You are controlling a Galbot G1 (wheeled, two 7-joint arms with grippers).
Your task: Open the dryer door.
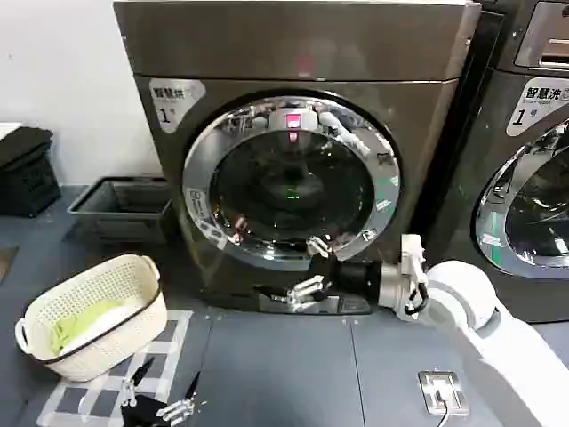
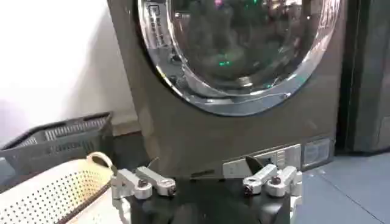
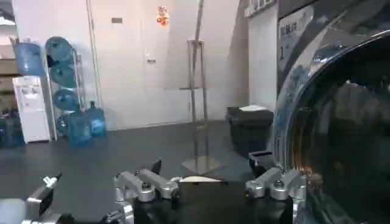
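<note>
— Item on my feed?
— One dryer door [image 1: 292, 182]: round porthole, wide shiny chrome rim, dark glass centre.
— State?
— I log it as shut, sitting flush against the front of the grey-brown machine.
— Position?
— Centre of that front panel, upright, facing me.

The dryer [image 1: 293, 133] carries a pale label [image 1: 175, 98] on its front panel, up and to the left of the right pincer [image 1: 313, 267]; it shows Chinese characters reading 智慧烘 over a large "1". The neighbouring darker machine [image 1: 524, 160], to that pincer's right, bears a similar label [image 1: 538, 102] with 智慧洗 and "1". Small print on the dryer door [image 1: 292, 182] rim is too fine to read.
</note>
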